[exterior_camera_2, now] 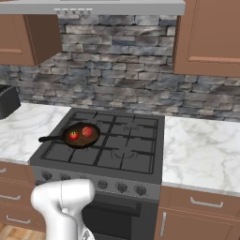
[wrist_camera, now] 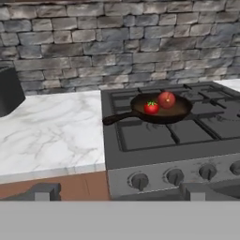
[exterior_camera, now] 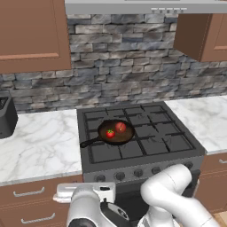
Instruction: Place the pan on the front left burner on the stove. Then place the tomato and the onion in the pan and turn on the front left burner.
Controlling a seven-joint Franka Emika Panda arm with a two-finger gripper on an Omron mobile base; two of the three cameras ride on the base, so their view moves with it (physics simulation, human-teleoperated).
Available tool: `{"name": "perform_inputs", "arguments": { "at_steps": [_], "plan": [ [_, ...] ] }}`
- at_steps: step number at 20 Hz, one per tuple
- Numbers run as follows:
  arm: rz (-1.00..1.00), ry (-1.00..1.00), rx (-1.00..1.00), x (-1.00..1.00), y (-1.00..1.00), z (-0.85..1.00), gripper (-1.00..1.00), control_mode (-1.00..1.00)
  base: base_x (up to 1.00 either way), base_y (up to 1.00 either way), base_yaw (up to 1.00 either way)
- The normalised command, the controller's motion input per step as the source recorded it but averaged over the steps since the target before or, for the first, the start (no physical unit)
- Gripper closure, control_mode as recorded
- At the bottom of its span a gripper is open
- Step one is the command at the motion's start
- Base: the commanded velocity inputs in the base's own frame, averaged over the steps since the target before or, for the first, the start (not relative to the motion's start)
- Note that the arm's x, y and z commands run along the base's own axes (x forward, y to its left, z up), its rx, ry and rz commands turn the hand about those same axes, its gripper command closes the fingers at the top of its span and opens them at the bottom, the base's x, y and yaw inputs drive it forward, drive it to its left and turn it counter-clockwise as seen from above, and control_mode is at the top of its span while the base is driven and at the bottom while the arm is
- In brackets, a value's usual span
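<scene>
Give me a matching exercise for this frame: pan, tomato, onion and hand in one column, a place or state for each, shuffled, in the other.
Things:
1. pan
2. tomato
3. onion
4. hand

Places or states:
A. in the pan, nearer the handle
B. open, low in front of the stove knobs
C. on the stove grates, handle pointing toward the left counter
D. in the pan, farther from the handle

Pairs: 1-C, 2-A, 3-D, 4-B

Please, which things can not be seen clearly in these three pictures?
- Knob markings on the stove: too small, so each knob's setting is unreadable.
- Burner under the pan: covered by it, flame unknown.
- Black appliance: cut by the left edge.
- Underside of tomato and onion: hidden.
</scene>
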Motion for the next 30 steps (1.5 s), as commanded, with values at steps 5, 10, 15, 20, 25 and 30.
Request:
{"name": "perform_inputs", "arguments": {
  "at_steps": [5, 10, 15, 20, 25, 30],
  "plan": [
    [-0.03, -0.06, -0.02, 0.0, 0.0, -0.28, -1.0, -1.0, 0.0, 0.0, 0.0],
    [-0.03, -0.01, -0.02, 0.09, 0.0, -0.29, -1.0, -1.0, 0.0, 0.0, 0.0],
    [-0.05, 0.0, -0.02, 0.26, 0.0, -0.28, -1.0, -1.0, 0.0, 0.0, 0.0],
    [-0.07, 0.0, -0.03, 0.31, 0.0, -0.29, -1.0, -1.0, 0.0, 0.0, 0.0],
    [-0.08, -0.01, -0.05, 0.2, 0.0, -0.33, -1.0, -1.0, 0.0, 0.0, 0.0],
    [-0.06, -0.02, -0.06, 0.15, 0.0, -0.34, -1.0, -1.0, 0.0, 0.0, 0.0]
  ]
}}
